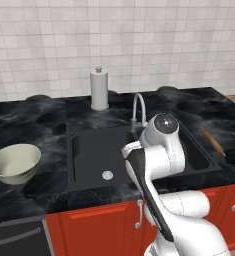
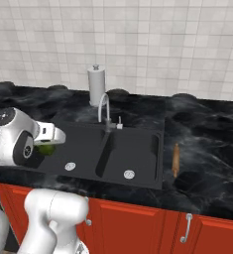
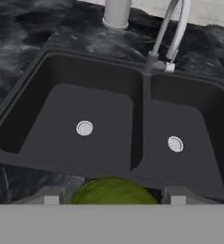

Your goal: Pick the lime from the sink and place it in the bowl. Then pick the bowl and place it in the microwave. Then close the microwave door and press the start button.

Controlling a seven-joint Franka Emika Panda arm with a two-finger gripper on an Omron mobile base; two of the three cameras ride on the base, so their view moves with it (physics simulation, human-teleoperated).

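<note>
Lime (image 3: 112, 191) sits between the two pale grey fingertips (image 3: 50, 199) at the bottom of the hand view, jaws spread wide around it and apparently pinching it; contact itself hidden at the frame edge. In the right base view, lime (image 2: 46, 149) shows as a green patch just under the gripper (image 2: 47, 144), above the left side of the sink (image 2: 138, 171), near its rim. Gripper hidden behind the arm in the left base view.

Sink: black double basin, both basins bare, silver drain (image 3: 84, 127) in the left basin and a second drain (image 3: 175, 143) in the right. Chrome faucet (image 3: 173, 33) rises at the back between the basins. Grey paper-towel holder (image 1: 99, 89) upright on the worktop (image 1: 34, 120) behind the sink, just beside the faucet base.

Bowl (image 1: 15, 162) pale cream-green, upright, empty, on the black marble worktop left of the sink, well apart from the gripper. Only a thin sliver of it visible at the left edge of the right base view, behind the arm.

Wooden rolling pin (image 2: 175, 159) lies on the worktop right of the sink, just beside its rim, roughly parallel to it. Red cabinet doors (image 2: 133, 223) below the worktop.
</note>
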